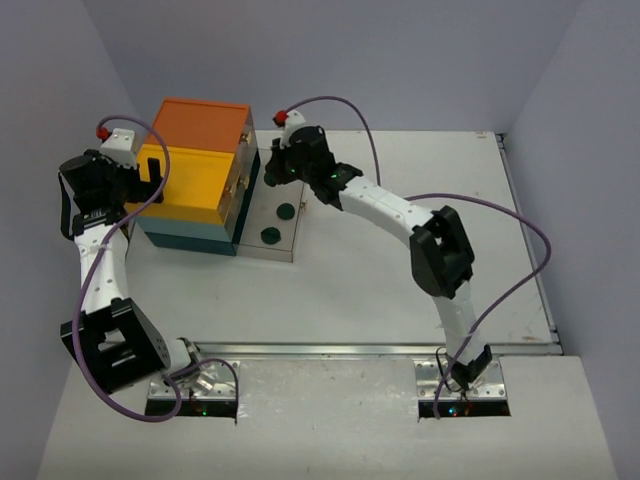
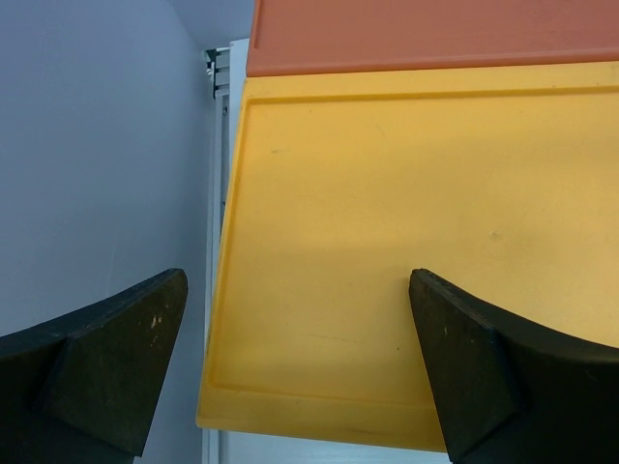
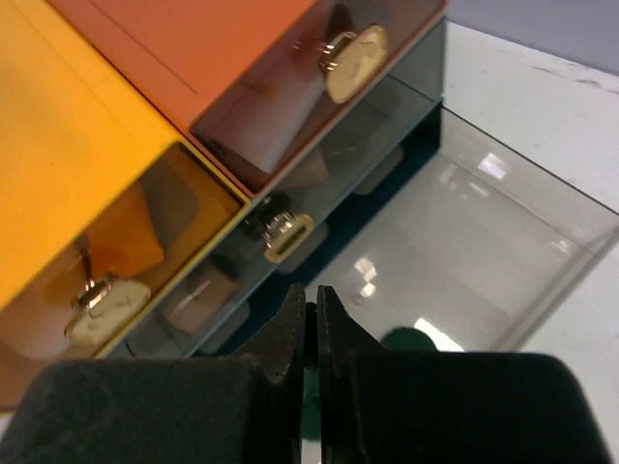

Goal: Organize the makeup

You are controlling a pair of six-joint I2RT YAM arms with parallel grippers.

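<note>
Dark green discs [image 1: 286,211] lie flat, round, in clear drawer [image 1: 290,242] pulled from drawer box [image 1: 200,175], just below right pincer [image 3: 311,300], pressed together; left pincer [image 2: 295,290] spread at box's opposite side.

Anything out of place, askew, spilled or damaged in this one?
Nothing looks spilled or damaged. One thing stands out: the drawer box has its lowest clear drawer pulled out over the table, with two dark green discs lying loose in it. The other drawers look shut.
</note>
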